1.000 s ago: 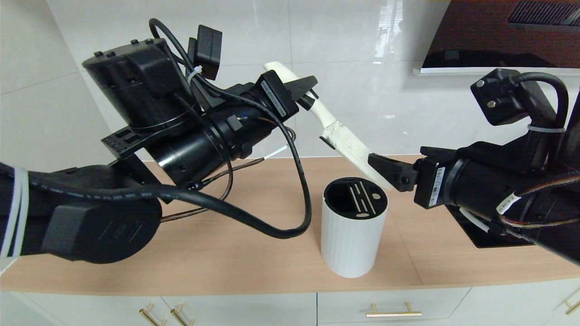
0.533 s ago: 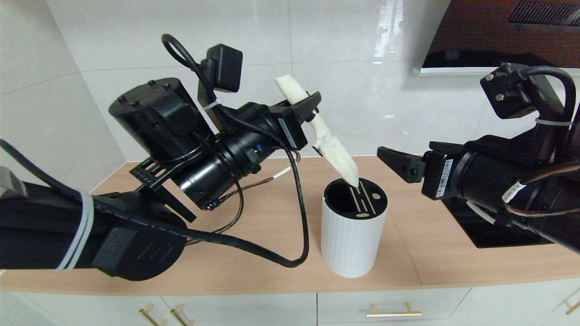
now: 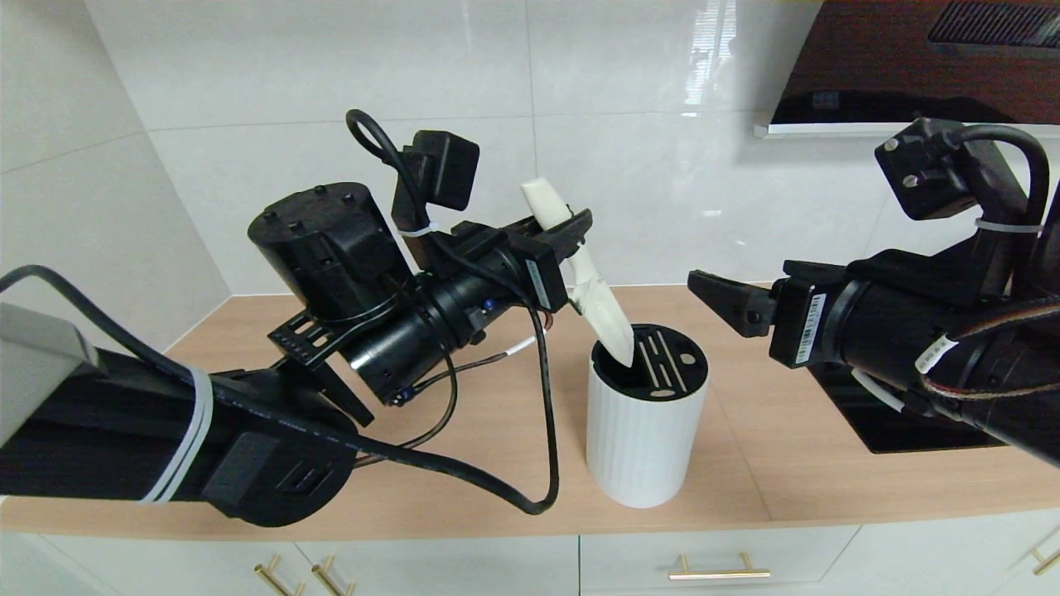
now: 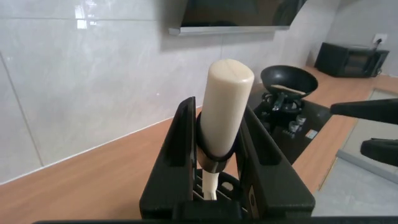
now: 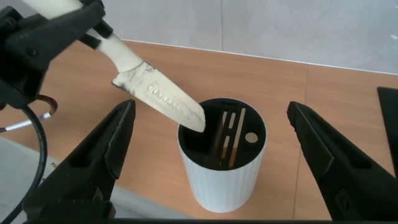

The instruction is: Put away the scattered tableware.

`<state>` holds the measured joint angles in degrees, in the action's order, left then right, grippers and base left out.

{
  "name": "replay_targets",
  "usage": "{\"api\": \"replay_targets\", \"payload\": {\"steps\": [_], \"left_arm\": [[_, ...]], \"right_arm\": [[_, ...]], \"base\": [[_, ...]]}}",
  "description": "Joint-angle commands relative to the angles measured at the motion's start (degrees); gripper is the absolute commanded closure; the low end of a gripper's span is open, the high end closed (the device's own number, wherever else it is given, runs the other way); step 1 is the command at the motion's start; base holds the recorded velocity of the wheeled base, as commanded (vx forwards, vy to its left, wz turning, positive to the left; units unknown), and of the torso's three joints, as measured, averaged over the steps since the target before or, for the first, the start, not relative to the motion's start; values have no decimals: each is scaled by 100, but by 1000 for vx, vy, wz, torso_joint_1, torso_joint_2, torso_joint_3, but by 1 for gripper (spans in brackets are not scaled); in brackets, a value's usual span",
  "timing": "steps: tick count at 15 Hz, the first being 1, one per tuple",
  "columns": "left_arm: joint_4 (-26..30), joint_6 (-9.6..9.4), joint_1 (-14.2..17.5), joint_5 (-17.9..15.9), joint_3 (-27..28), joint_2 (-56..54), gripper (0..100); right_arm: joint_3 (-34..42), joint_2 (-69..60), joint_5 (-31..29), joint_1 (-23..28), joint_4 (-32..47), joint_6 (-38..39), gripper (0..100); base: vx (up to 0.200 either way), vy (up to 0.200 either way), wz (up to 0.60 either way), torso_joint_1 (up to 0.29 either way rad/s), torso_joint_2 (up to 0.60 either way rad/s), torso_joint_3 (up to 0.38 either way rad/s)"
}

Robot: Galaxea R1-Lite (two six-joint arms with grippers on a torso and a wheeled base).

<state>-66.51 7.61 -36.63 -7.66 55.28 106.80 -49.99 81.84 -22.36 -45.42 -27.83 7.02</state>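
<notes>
Knife: a white-bladed knife (image 3: 611, 324) with a cream rounded handle, tilted, its handle leaning up and toward the surface's left end. The tip sits just inside the wide opening of the holder's top; the rest of the blade is in the air above it.
Holder: a white ribbed cylindrical knife holder (image 3: 646, 430) with a black slotted top stands upright on the surface, near the front edge and about midway along it.
Left gripper: the left gripper (image 3: 571, 236) is clamped on the knife's handle, one finger on each side, above and just left of the holder. The butt of the handle sticks out past the fingers.
Right gripper: the right gripper (image 3: 710, 296) is spread wide and holds nothing. It hangs above the surface on the holder's right side, pointing at the holder, apart from both holder and knife.
Surface: a light wooden surface (image 3: 497, 430) against a white tiled wall.
Right end: a black cooktop (image 3: 894, 430) is set into the surface there.
</notes>
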Motion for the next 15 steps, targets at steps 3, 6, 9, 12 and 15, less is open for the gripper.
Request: {"api": "replay_targets", "payload": {"steps": [3,6,9,12,15], "left_arm": [[-2,-14,-2,1,-26,78,100],[7,-216,-90,1,-158,139,100],[7,-277,-318,1,-167,350,100],[7,-321,-380,1,-158,420,100],[42,-523,-397,1,-97,579,100]], "right_arm": [[-2,25,-5,-2,-3,1,0],[7,25,-5,-2,-3,1,0],[-2,34,3,-2,-3,1,0],[-2,25,-5,-2,-3,1,0],[7,61,-5,-2,-3,1,0]], "base": [[0,0,0,0,0,0],[0,0,0,0,0,0],[0,0,0,0,0,0],[0,0,0,0,0,0],[0,0,0,0,0,0]]}}
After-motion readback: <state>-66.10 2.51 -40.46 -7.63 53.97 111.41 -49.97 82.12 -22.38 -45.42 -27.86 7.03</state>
